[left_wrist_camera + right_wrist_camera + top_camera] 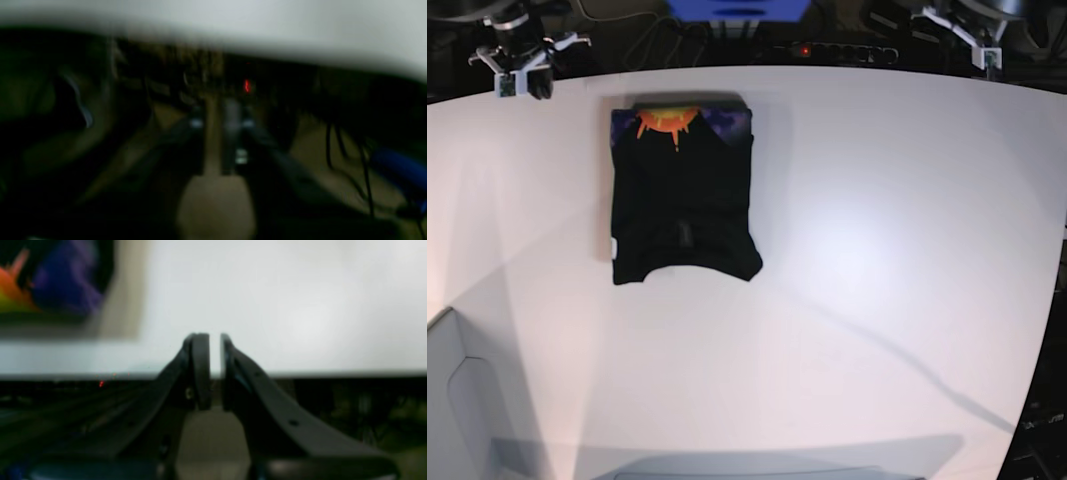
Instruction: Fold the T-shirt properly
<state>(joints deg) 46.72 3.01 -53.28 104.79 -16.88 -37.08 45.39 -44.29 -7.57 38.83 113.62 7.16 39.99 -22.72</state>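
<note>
The black T-shirt (682, 210) lies folded into a compact rectangle on the white table (877, 250), towards its back left. Its orange sun and purple-blue print face up at the far end. The print (50, 280) also shows blurred at the top left of the right wrist view. My right gripper (215, 340) hovers at the table's back edge, its fingers nearly together with only a thin slit and nothing between them; in the base view the right gripper (524, 80) sits left of the shirt's far end. My left gripper (218, 123) is shut and empty, moving fast off the back right corner (980, 45).
A power strip with a red light (827, 50) and a blue object (737, 8) lie behind the table's back edge. Cables and a blue object (400, 170) show under the table edge in the left wrist view. A grey panel (457, 400) stands at the front left.
</note>
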